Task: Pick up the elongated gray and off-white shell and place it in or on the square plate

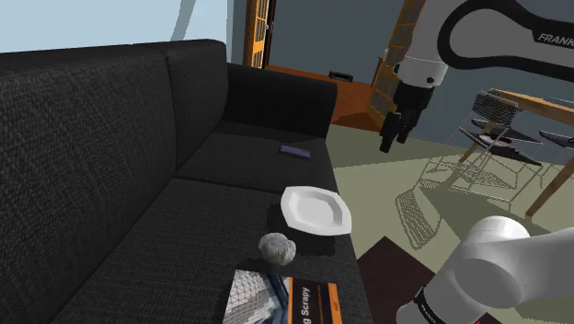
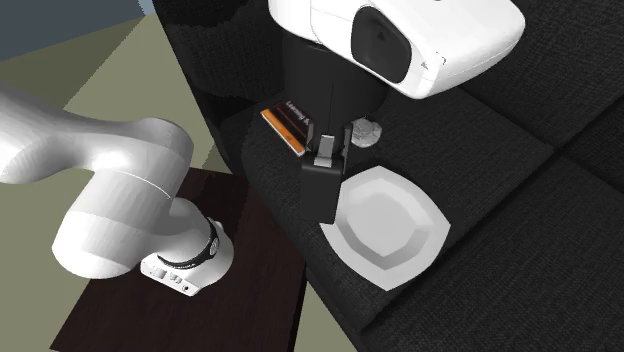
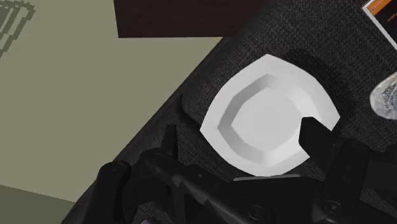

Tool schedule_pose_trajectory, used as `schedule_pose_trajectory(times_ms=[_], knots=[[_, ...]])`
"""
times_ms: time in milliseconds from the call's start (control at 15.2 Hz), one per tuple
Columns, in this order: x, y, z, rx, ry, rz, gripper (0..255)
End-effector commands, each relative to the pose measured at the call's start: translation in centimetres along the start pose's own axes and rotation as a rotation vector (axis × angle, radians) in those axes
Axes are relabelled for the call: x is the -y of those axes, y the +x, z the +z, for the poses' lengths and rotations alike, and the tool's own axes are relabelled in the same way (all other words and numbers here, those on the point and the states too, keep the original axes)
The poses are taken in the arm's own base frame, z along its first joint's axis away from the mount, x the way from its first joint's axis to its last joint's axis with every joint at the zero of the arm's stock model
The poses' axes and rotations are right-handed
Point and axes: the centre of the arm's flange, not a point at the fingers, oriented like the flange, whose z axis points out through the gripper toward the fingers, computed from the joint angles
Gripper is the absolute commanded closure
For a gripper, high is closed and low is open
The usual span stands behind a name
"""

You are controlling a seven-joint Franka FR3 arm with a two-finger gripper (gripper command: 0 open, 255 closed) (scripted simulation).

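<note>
Shell [image 1: 277,248], grey and off-white, lies clear of the claw [image 1: 394,144], which hangs empty with fingers apart above the white square plate [image 1: 315,209]; the shell rests on the black sofa [image 1: 138,156] seat, at the plate's 7 o'clock in the shoulder view.

— What sort of place is this?
— A home, a living room by the look of it. A long black fabric sofa [image 1: 110,138] takes up most of the shoulder view, with a book [image 1: 317,308] and a white plate [image 1: 315,210] on its cushions.
— Anything else domestic?
— Wooden doors with glass panes beyond it, and a wooden table [image 1: 538,99] with wire chairs [image 1: 501,138] on an olive floor [image 1: 368,175].
</note>
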Motion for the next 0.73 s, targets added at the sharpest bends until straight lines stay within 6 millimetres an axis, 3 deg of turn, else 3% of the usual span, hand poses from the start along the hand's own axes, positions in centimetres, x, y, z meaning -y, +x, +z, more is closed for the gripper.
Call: schedule_pose_trajectory(times_ms=[0, 660], knots=[[0.0, 0.0, 0.0, 0.000, 0.000, 0.000, 0], [11.8, -2.4, 6.8, -0.140, -0.028, 0.005, 0]])
